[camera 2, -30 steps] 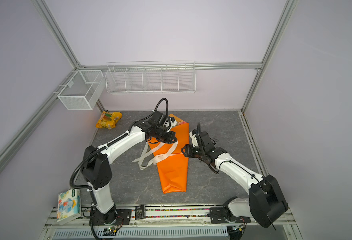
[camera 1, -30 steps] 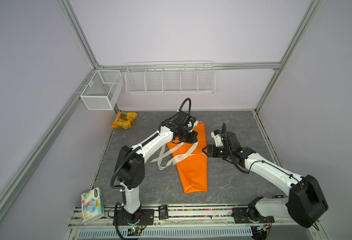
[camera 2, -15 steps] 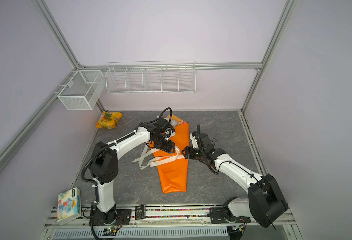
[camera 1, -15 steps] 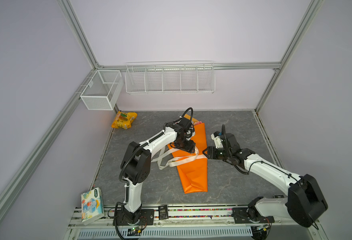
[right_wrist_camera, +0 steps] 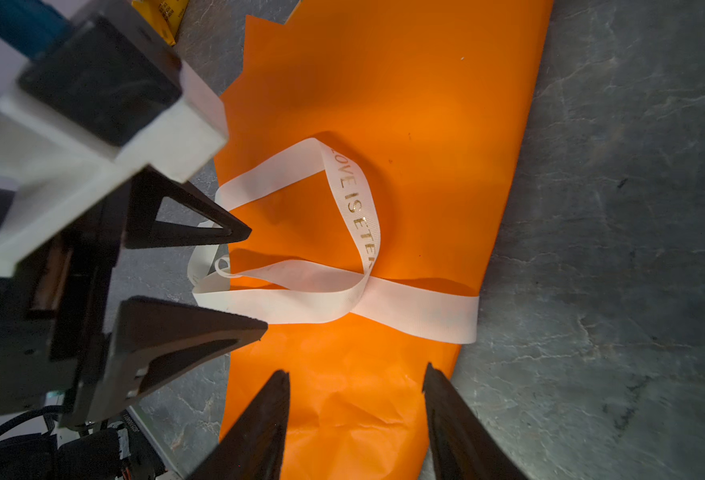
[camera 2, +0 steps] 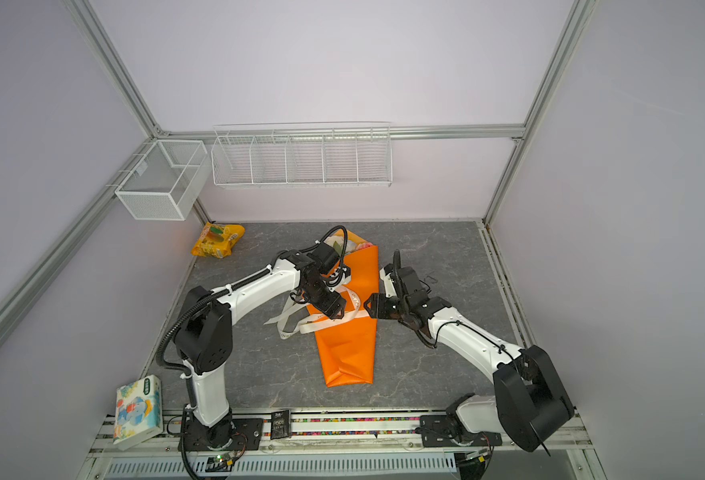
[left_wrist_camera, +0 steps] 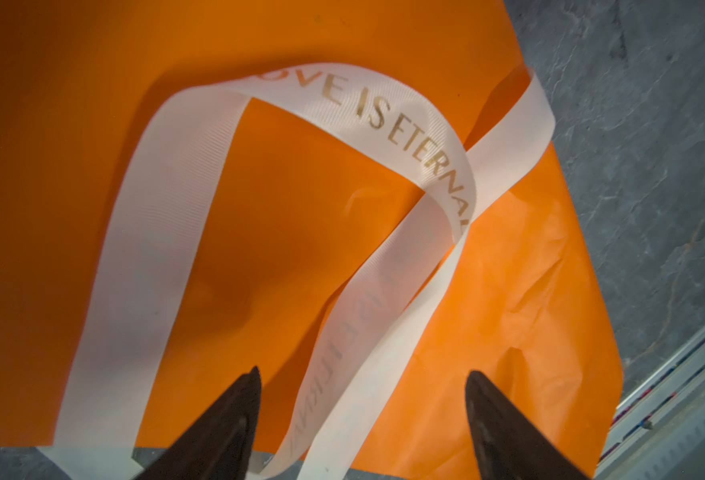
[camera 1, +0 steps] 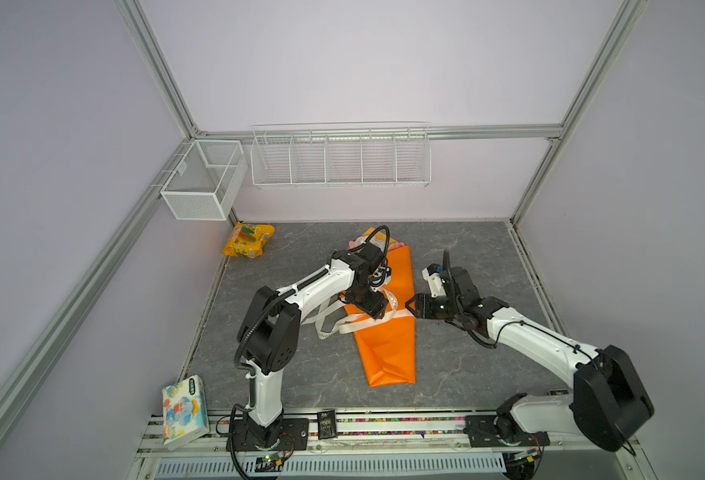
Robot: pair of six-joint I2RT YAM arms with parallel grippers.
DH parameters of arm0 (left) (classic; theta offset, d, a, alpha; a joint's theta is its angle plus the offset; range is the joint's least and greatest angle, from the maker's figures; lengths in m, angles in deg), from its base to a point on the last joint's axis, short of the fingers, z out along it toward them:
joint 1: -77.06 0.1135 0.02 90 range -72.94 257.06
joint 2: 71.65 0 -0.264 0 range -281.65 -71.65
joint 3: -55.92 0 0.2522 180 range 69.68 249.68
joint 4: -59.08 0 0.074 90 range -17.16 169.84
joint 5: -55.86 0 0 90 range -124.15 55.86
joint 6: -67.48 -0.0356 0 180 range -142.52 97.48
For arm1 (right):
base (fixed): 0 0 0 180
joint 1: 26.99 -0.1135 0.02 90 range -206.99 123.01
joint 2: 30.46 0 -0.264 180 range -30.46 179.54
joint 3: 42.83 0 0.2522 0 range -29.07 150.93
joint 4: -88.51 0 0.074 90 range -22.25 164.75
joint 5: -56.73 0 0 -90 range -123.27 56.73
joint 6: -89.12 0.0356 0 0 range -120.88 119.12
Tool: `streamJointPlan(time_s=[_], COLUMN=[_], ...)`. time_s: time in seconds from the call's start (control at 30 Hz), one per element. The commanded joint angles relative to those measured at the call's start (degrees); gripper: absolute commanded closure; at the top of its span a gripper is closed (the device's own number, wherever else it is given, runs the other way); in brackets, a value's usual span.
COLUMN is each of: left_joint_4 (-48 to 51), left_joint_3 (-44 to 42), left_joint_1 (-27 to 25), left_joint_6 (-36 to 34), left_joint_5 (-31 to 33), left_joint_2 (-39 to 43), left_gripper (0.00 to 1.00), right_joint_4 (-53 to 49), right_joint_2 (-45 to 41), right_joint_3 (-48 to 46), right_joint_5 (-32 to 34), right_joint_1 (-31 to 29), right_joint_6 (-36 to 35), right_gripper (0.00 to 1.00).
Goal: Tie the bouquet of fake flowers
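Observation:
The bouquet of fake flowers lies on the grey mat in its orange paper wrap (camera 1: pixel 388 345) (camera 2: pixel 348 345). Its flower heads (camera 1: pixel 361 241) at the far end are mostly hidden behind my left arm. A cream ribbon (left_wrist_camera: pixel 404 124) (right_wrist_camera: pixel 342 291) printed "LOVE IS ETERNAL" crosses the wrap in a loose loop. My left gripper (camera 1: pixel 373 309) (camera 2: pixel 336 309) (left_wrist_camera: pixel 362 376) (right_wrist_camera: pixel 257 278) hovers open over the wrap's left edge. The ribbon runs beneath its gap, ungripped. My right gripper (camera 1: pixel 411 305) (camera 2: pixel 366 305) (right_wrist_camera: pixel 355 370) stands open at the wrap's right edge, holding nothing.
Loose ribbon ends (camera 1: pixel 330 324) trail on the mat left of the wrap. A yellow snack packet (camera 1: pixel 249 241) lies at the back left. A tissue pack (camera 1: pixel 184 411) sits at the front left corner. Wire baskets (camera 1: pixel 340 158) (camera 1: pixel 201 183) hang on the walls.
My left gripper has opened, let go of the ribbon and moved toward the front along the wrap. The ribbon now lies as a loop across the wrap. The right arm has barely moved.

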Motion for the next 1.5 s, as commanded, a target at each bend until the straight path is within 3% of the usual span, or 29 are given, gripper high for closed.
streamJointPlan(time_s=[0.0, 0.4, 0.77, 0.97, 1.1, 1.27, 1.47], left_joint_4=[1.5, 2.69, 1.83, 1.29, 1.56, 1.43, -1.34], left_joint_3=[0.35, 2.35, 0.29, -0.92, -1.42, -1.45, -1.83], left_joint_1=[-1.46, -3.99, -4.16, -4.16, -4.16, -4.16, -4.24], left_joint_6=[-4.29, -6.92, -6.66, -6.24, -6.21, -5.42, -3.93], left_joint_5=[2.65, 8.35, 7.3, 6.5, 6.04, 3.02, -0.72], left_joint_2=[-1.0, -5.91, -1.45, 1.6, 2.09, 0.8, 0.5], left_gripper=[0.21, 0.23, 0.81, 1.0, 1.0, 0.64, 0.45], right_joint_4=[0.32, -0.91, 0.55, 2.67, 4.13, 5.07, 5.51], right_joint_2=[0.46, 0.42, 3.52, 4.4, 4.12, 5.52, 5.39], right_joint_3=[-0.96, -0.78, 0.28, 0.29, -0.07, 0.12, -0.42], right_joint_5=[0.88, 2.29, -1.17, -1.96, -2.14, -3.98, -3.34], right_joint_1=[0.16, 0.13, 0.02, 0.0, 0.03, 0.03, 0.01], right_joint_6=[0.86, 1.11, -0.18, 0.49, 0.05, 0.29, 0.94], right_gripper=[0.45, 0.44, 0.45, 0.46, 0.46, 0.47, 0.47])
